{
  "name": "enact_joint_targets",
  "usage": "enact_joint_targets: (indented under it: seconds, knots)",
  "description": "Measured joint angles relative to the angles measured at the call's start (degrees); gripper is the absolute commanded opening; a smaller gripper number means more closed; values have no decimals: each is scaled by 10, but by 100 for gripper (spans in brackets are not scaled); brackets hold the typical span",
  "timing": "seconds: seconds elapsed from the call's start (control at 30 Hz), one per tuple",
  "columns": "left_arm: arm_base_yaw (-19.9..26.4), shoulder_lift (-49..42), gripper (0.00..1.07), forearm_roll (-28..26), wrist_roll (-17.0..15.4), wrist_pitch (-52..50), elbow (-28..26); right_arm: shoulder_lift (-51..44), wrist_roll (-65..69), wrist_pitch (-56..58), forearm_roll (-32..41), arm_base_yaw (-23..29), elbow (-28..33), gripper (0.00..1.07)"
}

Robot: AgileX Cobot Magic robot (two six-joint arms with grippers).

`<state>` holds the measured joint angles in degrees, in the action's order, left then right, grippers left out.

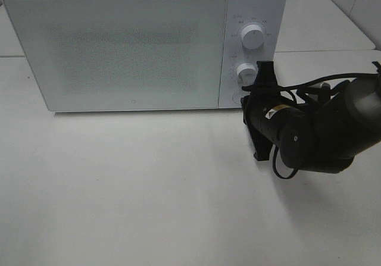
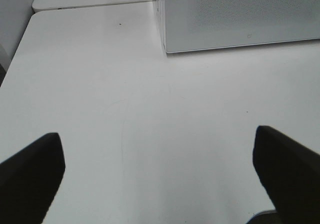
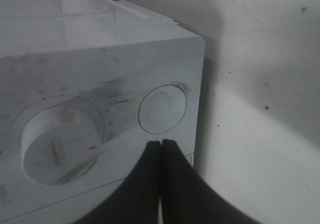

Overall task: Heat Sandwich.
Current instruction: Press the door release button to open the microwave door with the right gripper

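Observation:
The white microwave (image 1: 119, 46) stands at the back of the table with its door shut. It also shows in the left wrist view (image 2: 240, 13). The sandwich and its pink plate are out of view. My right gripper (image 1: 249, 101) is shut and empty. Its tips (image 3: 161, 144) are right at the microwave's round button (image 3: 162, 108), beside the lower knob (image 3: 57, 144). I cannot tell whether they touch it. My left gripper (image 2: 159, 179) is open and empty over bare table, off the microwave's left front corner. It is outside the exterior high view.
The control panel has an upper knob (image 1: 253, 38) and a lower knob (image 1: 246, 72). The white table (image 1: 149, 188) runs in front of the microwave. Its left edge (image 2: 15, 58) shows in the left wrist view. The right arm (image 1: 321, 135) hangs over the table's right side.

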<state>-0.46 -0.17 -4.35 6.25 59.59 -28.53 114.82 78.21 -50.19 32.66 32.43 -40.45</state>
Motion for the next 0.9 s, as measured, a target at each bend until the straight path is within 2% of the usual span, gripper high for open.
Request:
enact_joint_targets:
  seconds: [0.47,0.9]
  knots:
    - [0,0,98,0,0,0,0,59,14,26,-11,-35,-68,0]
    - [0,0,98,0,0,0,0,78,14,24,-12,-40,-85,0]
